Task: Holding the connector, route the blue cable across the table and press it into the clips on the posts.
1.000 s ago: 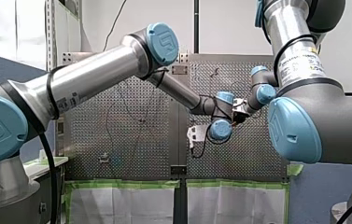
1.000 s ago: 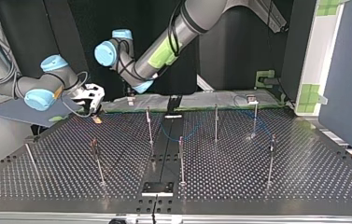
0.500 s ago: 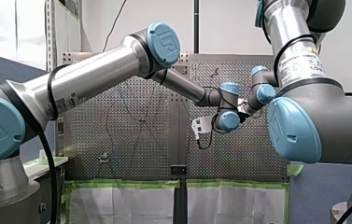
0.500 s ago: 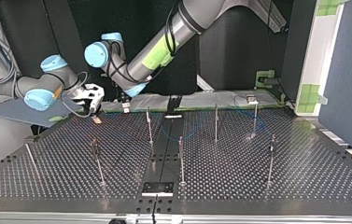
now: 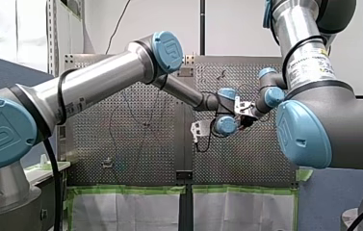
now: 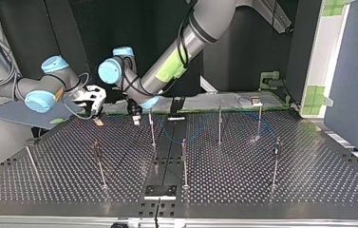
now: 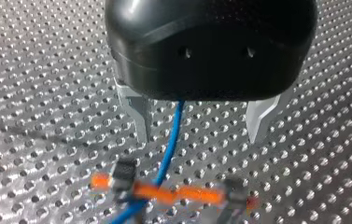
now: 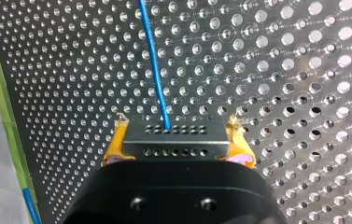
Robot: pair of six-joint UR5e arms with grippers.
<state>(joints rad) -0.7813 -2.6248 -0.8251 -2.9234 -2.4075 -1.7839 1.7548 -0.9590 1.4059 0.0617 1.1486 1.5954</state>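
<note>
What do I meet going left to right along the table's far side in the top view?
My right arm's yellow-padded pincer → my left arm's black metal-fingered pincer → first thin metal post → second thin metal post → third thin metal post.

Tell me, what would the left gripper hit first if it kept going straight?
Likely the blue cable, running between the open fingers of the left gripper; past it a blurred orange piece, then the perforated table. Depth is unclear.
</note>
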